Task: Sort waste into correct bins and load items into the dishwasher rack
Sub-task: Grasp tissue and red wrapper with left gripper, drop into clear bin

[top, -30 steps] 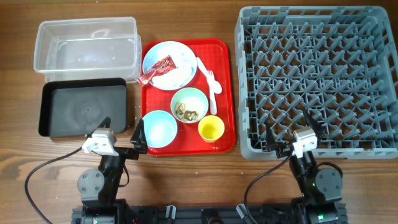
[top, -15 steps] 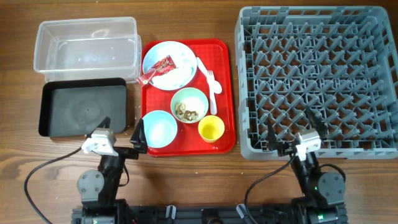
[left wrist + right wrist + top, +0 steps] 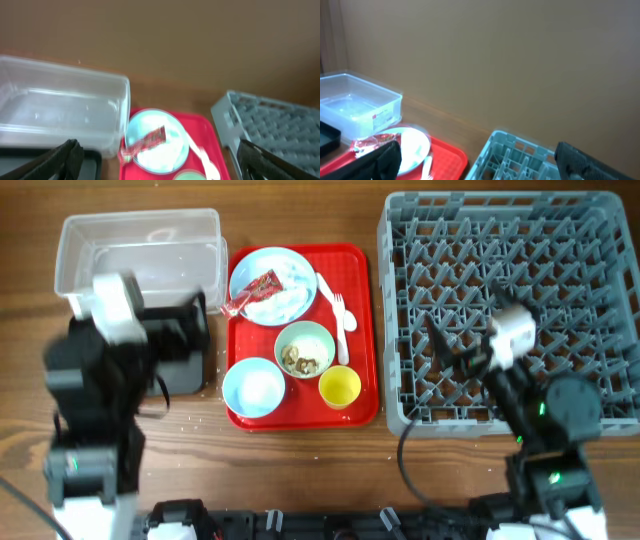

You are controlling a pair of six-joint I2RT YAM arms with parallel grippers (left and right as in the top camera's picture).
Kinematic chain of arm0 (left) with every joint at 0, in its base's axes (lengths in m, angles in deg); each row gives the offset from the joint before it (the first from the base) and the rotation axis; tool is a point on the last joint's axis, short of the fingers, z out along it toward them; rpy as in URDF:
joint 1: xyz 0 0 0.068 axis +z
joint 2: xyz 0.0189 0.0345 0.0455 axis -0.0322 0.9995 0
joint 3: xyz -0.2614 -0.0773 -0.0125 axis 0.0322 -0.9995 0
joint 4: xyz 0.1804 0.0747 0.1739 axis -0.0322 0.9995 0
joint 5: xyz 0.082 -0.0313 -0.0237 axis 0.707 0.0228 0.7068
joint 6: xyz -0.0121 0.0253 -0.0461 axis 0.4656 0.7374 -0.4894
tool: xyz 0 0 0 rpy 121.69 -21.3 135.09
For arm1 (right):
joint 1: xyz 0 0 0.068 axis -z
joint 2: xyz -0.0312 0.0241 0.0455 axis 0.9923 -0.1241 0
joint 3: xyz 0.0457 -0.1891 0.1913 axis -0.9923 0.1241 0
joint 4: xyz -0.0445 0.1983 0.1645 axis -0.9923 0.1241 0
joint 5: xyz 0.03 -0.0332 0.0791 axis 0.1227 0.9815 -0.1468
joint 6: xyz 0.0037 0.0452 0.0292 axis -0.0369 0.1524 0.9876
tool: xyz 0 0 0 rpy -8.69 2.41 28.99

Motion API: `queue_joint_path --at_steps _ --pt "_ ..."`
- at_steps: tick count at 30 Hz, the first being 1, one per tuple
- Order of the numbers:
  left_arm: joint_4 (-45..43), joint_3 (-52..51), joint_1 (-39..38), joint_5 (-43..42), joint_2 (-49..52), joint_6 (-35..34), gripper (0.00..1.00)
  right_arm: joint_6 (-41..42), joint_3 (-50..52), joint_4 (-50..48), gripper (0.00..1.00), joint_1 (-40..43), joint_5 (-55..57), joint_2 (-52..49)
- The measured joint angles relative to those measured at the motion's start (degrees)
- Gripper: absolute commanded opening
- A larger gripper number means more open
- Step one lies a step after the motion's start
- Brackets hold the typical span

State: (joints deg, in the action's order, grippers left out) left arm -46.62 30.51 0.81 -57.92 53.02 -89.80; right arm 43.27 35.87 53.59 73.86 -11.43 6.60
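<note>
On the red tray [image 3: 365, 330] lie the light blue plate [image 3: 285, 290] with the red wrapper [image 3: 250, 290], the pale green bowl [image 3: 304, 350] holding food scraps, the light blue bowl [image 3: 253, 388], the yellow cup [image 3: 340, 388] and the white fork and spoon [image 3: 338, 315]. The clear tub [image 3: 140, 245] is at back left. The black tray [image 3: 190, 375] is mostly hidden under my left arm. The grey rack [image 3: 580, 270] is on the right. My left gripper [image 3: 190, 330] [image 3: 160, 156] is open and empty, raised. My right gripper [image 3: 455, 355] [image 3: 480, 157] is open and empty above the rack's middle.
The left wrist view shows the tub [image 3: 60, 110], the plate with the wrapper [image 3: 145, 141] and the rack's corner [image 3: 280, 125]. The right wrist view shows the tub [image 3: 355, 107], the plate [image 3: 412, 145] and the rack's edge [image 3: 520, 155]. Bare wood table lies along the front.
Both arms have lifted from the table's front edge. The left one now hangs over the black tray, the right one over the rack. The dishes have not moved.
</note>
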Motion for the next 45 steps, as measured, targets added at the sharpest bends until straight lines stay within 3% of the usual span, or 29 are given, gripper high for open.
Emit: queue_joint_path --at_steps 4,7,9,18,27,29,31,32,33,37,41,45 --pt "23.5 27.12 -2.54 0.57 25.09 4.52 1.0 0.07 -19.52 19.37 1.0 0.07 -2.16 -15.5" --pt "27.5 39.17 -8.5 0.96 40.92 11.43 1.0 0.07 -24.92 24.22 1.0 0.07 -3.3 -21.31" --pt "24.98 40.48 -12.72 1.18 48.52 16.92 1.0 0.09 -25.03 25.75 1.0 0.07 -3.45 -23.8" --pt "20.61 40.72 -16.59 -0.07 65.48 25.0 1.0 2.49 -25.27 32.81 1.0 0.07 -3.82 -27.78" --pt "13.38 40.74 -16.59 2.05 77.48 26.45 0.98 2.89 -25.27 33.88 1.0 0.07 -3.82 -27.78" --pt "13.07 40.98 -16.59 2.4 78.82 26.62 0.78 2.89 -25.27 33.88 1.0 0.07 -3.8 -27.78" --pt "12.83 41.35 -16.59 2.75 79.23 26.99 0.44 2.89 -25.27 33.99 1.0 0.07 -3.8 -27.78" --pt "12.81 41.4 -16.55 2.78 79.3 26.86 0.1 2.89 -25.27 34.12 1.0 0.07 -3.8 -27.78" --pt "12.81 41.4 -16.52 2.89 79.49 26.91 0.04 2.89 -25.27 34.12 1.0 0.07 -3.82 -27.78" --pt "12.83 41.44 -16.55 2.84 79.67 26.01 0.04 2.89 -25.27 34.14 1.0 0.07 -3.82 -27.78" --pt "16.09 43.1 -16.44 2.86 79.14 20.72 0.04 2.89 -25.27 34.23 1.0 0.07 -3.82 -27.8" --pt "16.74 48.43 -13.35 2.89 66.77 16.61 0.04 2.89 -25.27 34.27 1.0 0.07 -3.8 -27.82"
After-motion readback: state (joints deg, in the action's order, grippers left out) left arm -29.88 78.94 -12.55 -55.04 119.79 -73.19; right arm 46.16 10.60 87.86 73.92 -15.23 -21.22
